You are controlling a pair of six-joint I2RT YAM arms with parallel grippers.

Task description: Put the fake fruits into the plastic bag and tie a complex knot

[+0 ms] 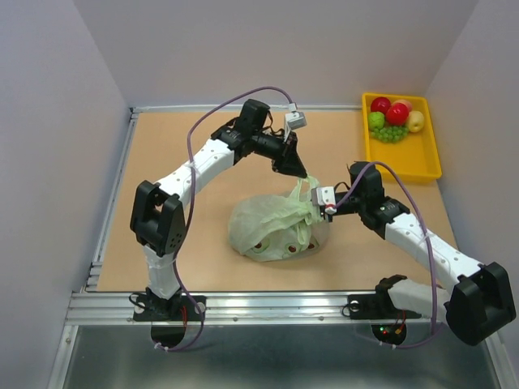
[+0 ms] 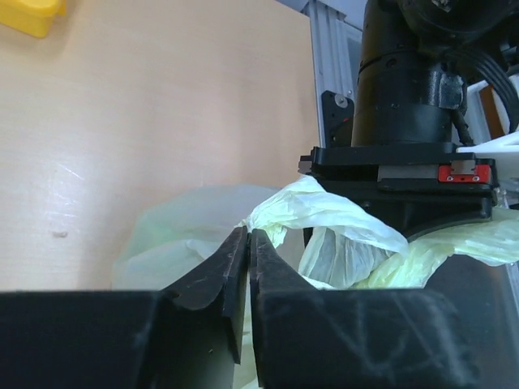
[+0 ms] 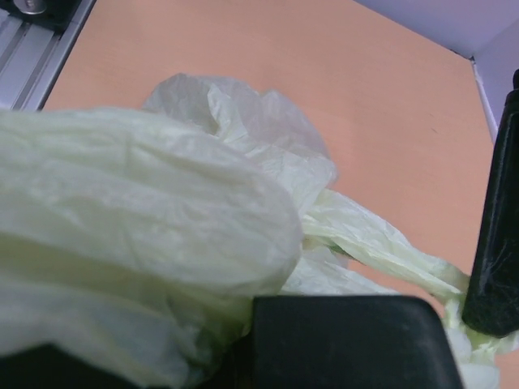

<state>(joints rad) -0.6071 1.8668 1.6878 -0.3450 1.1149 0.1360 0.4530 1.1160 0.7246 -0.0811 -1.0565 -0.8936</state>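
Observation:
The pale-green plastic bag [image 1: 259, 227] lies bunched in the middle of the table, and dark round shapes show through its front. My left gripper [image 1: 302, 174] is shut on a twisted handle strip at the bag's top; its jaws pinch the plastic [image 2: 247, 232]. My right gripper [image 1: 323, 204] is beside it, shut on the bag's neck, with crumpled film [image 3: 146, 211] over its jaws. In the left wrist view the right gripper [image 2: 397, 174] sits close behind the handle [image 2: 340, 219]. Red, green and yellow fake fruits and grapes [image 1: 395, 117] lie in the tray.
The yellow tray [image 1: 430, 162] sits at the far right corner. An aluminium rail [image 1: 243, 304] runs along the near edge, and grey walls enclose the left, back and right sides. The left gripper's finger [image 3: 499, 243] stands at the right edge of the right wrist view.

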